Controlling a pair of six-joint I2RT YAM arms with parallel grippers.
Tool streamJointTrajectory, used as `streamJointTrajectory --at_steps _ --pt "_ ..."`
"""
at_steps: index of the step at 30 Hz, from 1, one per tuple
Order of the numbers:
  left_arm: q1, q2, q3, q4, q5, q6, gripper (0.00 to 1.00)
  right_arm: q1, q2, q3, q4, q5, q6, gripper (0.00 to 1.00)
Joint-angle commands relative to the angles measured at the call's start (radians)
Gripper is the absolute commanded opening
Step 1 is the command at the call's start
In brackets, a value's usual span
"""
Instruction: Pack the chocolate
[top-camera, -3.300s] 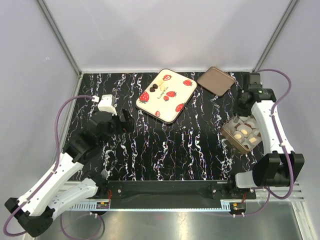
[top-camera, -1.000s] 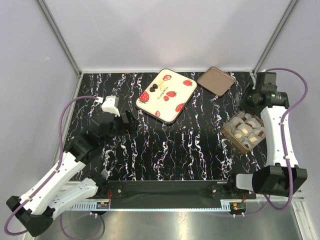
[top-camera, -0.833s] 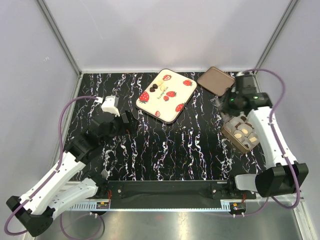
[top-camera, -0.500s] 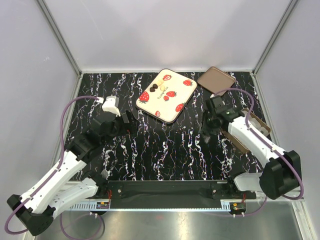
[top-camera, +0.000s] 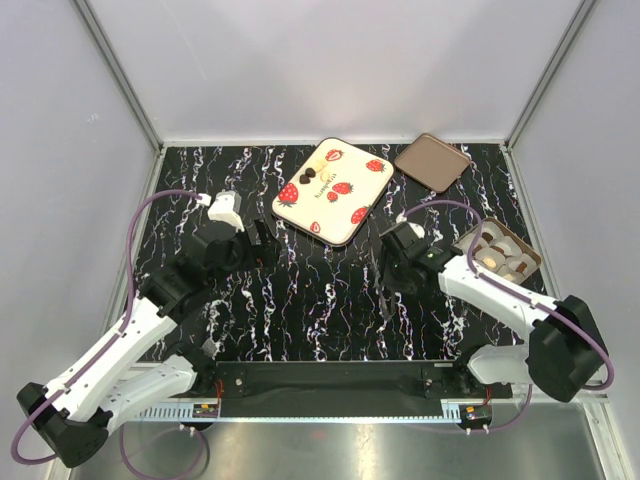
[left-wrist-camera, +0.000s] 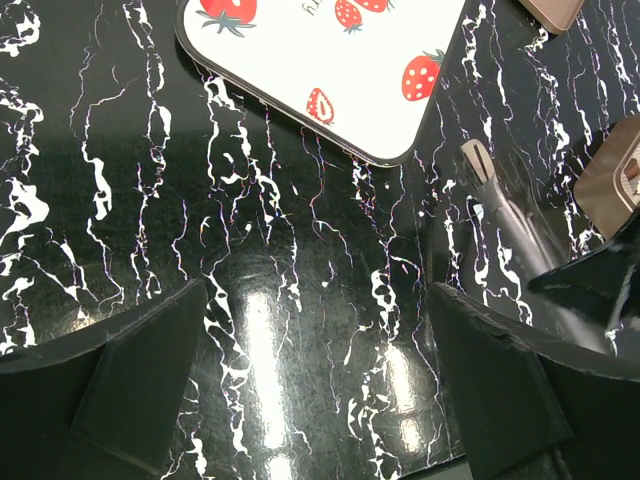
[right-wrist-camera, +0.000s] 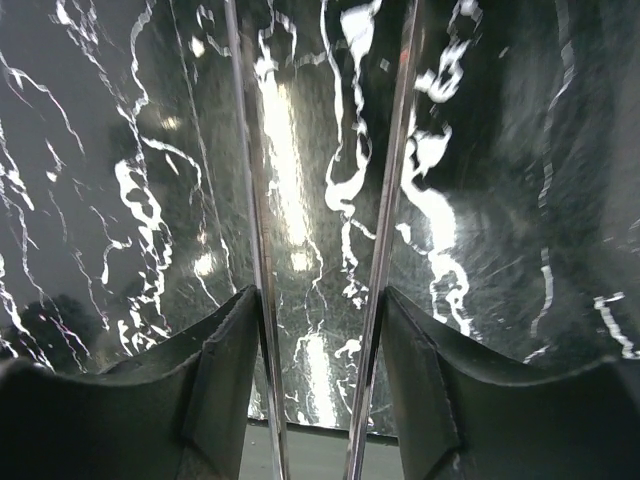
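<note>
Three small chocolates (top-camera: 315, 173), dark and cream, lie on the cream strawberry tray (top-camera: 345, 215) at the back centre. More chocolates (top-camera: 498, 261) sit in the compartments of a brown box (top-camera: 470, 243) at the right. My right gripper (top-camera: 388, 282) is at the table's centre, left of the box, part open and holding thin metal tongs (right-wrist-camera: 252, 200) that point down at bare table; the tongs also show in the left wrist view (left-wrist-camera: 500, 205). My left gripper (top-camera: 255, 240) is open and empty, high over the table left of the tray (left-wrist-camera: 330, 80).
The brown rounded-square lid (top-camera: 432, 161) lies at the back right, beside the tray. The black marbled table (top-camera: 300, 310) is walled by white panels on three sides. The box corner (left-wrist-camera: 622, 175) shows at the right edge of the left wrist view.
My right arm has swung from the back right corner by the box to the table's centre, carrying the tongs. The box now shows uncovered. The left arm has barely moved.
</note>
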Motion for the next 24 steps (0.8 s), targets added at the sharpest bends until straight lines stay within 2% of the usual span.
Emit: streamJointTrajectory --at_steps 1,7,24 --pt "-0.001 0.000 0.025 0.066 0.013 -0.009 0.99 0.070 0.007 -0.034 0.080 0.037 0.086 0.59" --pt "-0.001 -0.002 0.027 0.060 0.016 -0.009 0.99 0.121 0.104 -0.049 0.098 0.061 0.097 0.62" --pt "-0.001 -0.011 0.034 0.065 0.014 -0.013 0.99 0.133 0.117 -0.080 0.099 0.092 0.043 0.71"
